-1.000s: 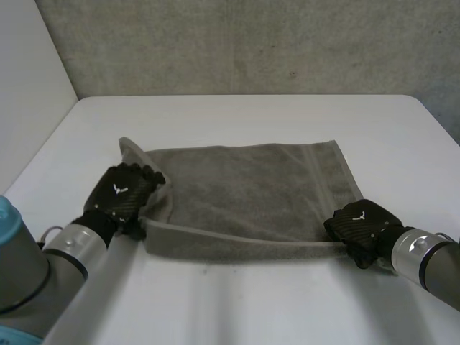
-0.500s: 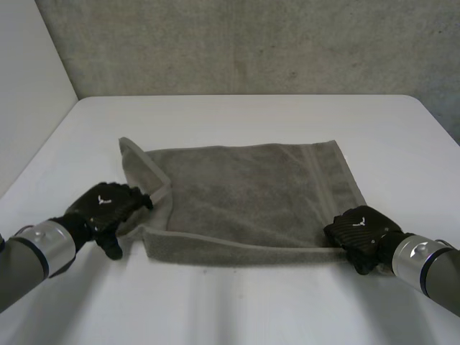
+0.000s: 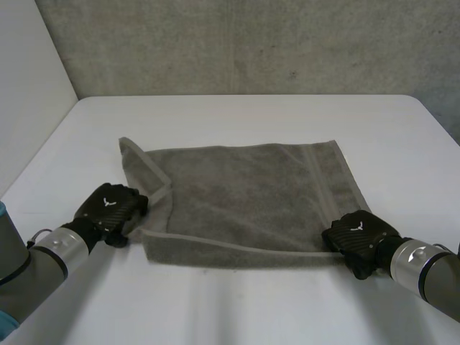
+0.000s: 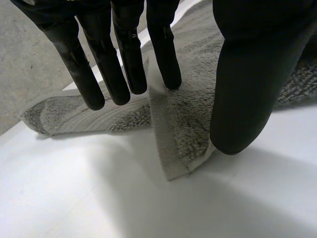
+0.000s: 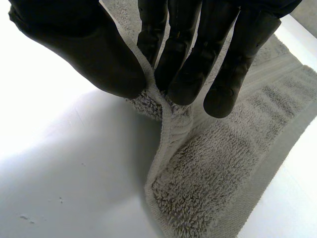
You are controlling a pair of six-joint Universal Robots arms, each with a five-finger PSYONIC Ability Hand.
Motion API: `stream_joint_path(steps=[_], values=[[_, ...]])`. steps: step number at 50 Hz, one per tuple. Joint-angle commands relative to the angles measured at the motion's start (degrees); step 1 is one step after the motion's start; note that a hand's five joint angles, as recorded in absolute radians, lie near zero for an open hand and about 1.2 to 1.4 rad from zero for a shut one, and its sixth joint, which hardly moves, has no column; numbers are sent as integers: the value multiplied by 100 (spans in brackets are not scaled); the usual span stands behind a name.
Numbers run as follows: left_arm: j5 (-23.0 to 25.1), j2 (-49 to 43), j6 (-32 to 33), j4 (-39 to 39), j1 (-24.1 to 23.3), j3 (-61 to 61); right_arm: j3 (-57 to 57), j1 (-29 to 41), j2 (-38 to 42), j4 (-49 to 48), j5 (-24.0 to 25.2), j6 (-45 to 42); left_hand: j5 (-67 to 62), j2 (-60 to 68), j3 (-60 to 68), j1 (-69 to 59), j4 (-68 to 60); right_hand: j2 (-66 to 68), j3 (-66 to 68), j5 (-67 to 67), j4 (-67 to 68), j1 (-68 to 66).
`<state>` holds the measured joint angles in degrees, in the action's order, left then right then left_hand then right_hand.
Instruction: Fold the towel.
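Note:
A grey towel (image 3: 244,194) lies spread on the white table (image 3: 251,122), its left edge turned over into a narrow flap (image 3: 147,172). My left hand (image 3: 111,207) sits at the towel's near left corner. In the left wrist view its straight fingers (image 4: 124,54) and thumb (image 4: 257,74) straddle that corner (image 4: 183,124) with a gap between them, so the hand is open. My right hand (image 3: 359,237) is at the near right corner. There its thumb (image 5: 84,44) and fingers (image 5: 188,64) pinch the towel's hem (image 5: 163,109) and lift it slightly.
A grey concrete wall (image 3: 251,43) stands behind the table and a white panel (image 3: 29,86) rises at its left. Bare table surface lies in front of the towel (image 3: 237,302) and beyond its far edge.
My left hand has slid off the towel's left flap back and down to the near left corner, its fingers drawing a little closer. The right hand has kept its pinch and barely moved.

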<state>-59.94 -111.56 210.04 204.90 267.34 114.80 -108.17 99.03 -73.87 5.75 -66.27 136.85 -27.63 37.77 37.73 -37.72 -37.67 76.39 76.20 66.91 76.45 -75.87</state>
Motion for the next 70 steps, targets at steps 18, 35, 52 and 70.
stream_joint_path(steps=[18,35,52,70], values=[[35,81,-412,-47,-208,130,-11,2,40,-101,-9,9,-2776,2762,2766,-2767,-2772,361,380,309,355,-413],[-1538,855,-456,1271,-41,429,94,-209,109,-523,0,1019,-4237,4223,4227,-4228,-4233,-2194,-2175,-2246,-2200,2142],[-1468,1286,-438,1324,-226,728,270,-253,383,-496,-149,1107,-4237,4223,4227,-4228,-4233,-3033,-3015,-3086,-3039,2982],[-1512,2323,-420,867,-155,666,971,-666,-940,47,-272,932,-4237,4223,4227,-4228,-4233,361,380,309,355,-413]])
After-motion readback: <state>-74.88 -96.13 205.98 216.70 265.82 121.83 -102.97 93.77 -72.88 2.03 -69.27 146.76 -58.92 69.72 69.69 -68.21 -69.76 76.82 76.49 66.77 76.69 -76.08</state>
